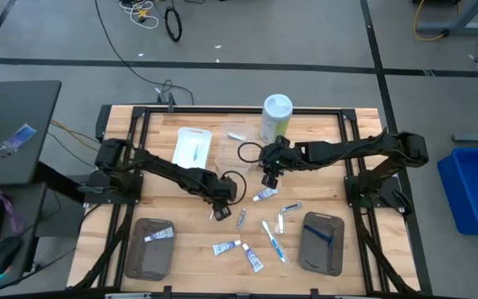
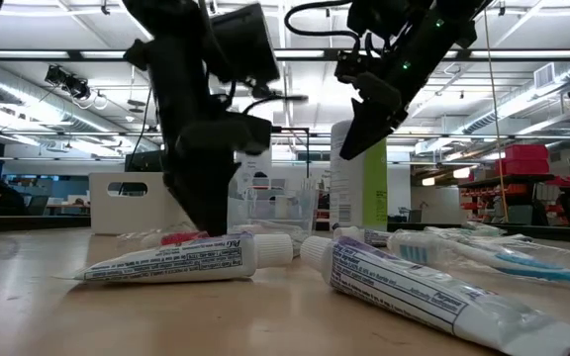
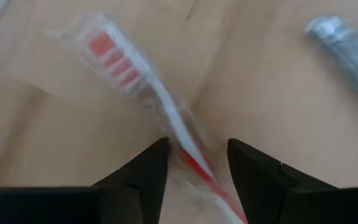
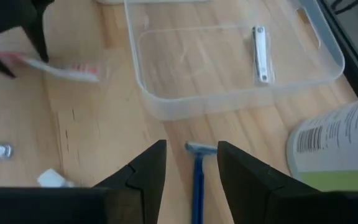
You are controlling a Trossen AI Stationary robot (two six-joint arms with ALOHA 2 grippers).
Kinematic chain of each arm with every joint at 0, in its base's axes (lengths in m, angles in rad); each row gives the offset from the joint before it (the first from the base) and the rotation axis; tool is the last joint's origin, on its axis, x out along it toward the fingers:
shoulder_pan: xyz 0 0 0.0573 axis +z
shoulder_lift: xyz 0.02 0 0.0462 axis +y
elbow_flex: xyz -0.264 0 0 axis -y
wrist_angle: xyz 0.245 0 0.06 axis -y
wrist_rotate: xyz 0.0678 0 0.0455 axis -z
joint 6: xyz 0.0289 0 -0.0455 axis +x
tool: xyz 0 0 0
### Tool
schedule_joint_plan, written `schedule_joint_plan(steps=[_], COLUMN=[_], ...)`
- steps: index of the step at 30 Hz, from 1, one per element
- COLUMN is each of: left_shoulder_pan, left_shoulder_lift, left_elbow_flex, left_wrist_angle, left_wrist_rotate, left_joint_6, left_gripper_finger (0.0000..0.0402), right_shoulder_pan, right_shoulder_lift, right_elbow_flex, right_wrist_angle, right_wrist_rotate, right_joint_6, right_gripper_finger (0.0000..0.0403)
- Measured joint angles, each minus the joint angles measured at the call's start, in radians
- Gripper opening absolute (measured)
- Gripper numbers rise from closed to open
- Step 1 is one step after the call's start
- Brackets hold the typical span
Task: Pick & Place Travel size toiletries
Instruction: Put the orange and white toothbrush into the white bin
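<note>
**Left end effector straddles a red-and-white toothbrush; right one hangs above a blue razor**

Nearest the low camera lie 2 white tubes end to end on the wooden worktop, the right-hand one angled toward the lens. Behind them more toiletries trail off to the right, among them a toothbrush with a blue handle.

The left arm reaches from its base at the left edge toward the middle of the worktop, elbow out, wrist bent down. Its left end effector points at the surface, fingers part-way apart, with the red-and-white toothbrush lying between them in a clear wrapper. Whether the fingers touch it I cannot tell. A silvery tube lies near on the wood.

The right arm stretches from the right side across to the centre, ending just beside the green-and-white canister. Its right end effector hangs above the worktop with a dark blue razor below its narrowly spread fingers, head outward. Below it sits a clear tray holding 1 small metal item.

From above, loose tubes and toothbrushes are scattered between 2 grey trays: the left grey tray holds 1 tube, the right grey tray a dark blue item.
</note>
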State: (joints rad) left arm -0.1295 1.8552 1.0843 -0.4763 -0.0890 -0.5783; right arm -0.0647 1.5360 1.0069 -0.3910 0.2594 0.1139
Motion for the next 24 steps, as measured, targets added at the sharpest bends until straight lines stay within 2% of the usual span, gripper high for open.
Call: schedule_joint_plan(steps=[3, 9, 17, 20, 24], left_shoulder_pan=[0.0, 0.0, -0.014, -0.023, -0.029], left_shoulder_lift=[0.038, 0.047, 0.046, 0.019, -0.041], left_elbow_flex=[0.004, 0.007, 0.019, 0.022, 0.056], left_wrist_angle=[-0.008, -0.013, -0.041, -0.047, -0.15], left_wrist_rotate=[-0.005, -0.007, -0.022, 0.0, 0.045], left_joint_6=[-0.018, 0.065, 0.09, 0.09, 0.054], left_gripper_finger=[0.0168, 0.014, 0.0034, 0.0028, 0.0038], right_shoulder_pan=[0.0, 0.0, 0.0, 0.0, 0.0], right_shoulder_lift=[0.0, 0.0, 0.0, 0.0, 0.0], right_elbow_flex=[0.0, 0.0, 0.0, 0.0, 0.0], right_wrist_angle=[0.003, 0.009, 0.015, 0.014, 0.014], right_wrist_rotate=[-0.001, 0.0, -0.001, -0.001, -0.001], right_joint_6=[0.0, 0.001, 0.009, 0.032, 0.055], right_gripper_finger=[0.015, 0.015, 0.0149, 0.0148, 0.0149])
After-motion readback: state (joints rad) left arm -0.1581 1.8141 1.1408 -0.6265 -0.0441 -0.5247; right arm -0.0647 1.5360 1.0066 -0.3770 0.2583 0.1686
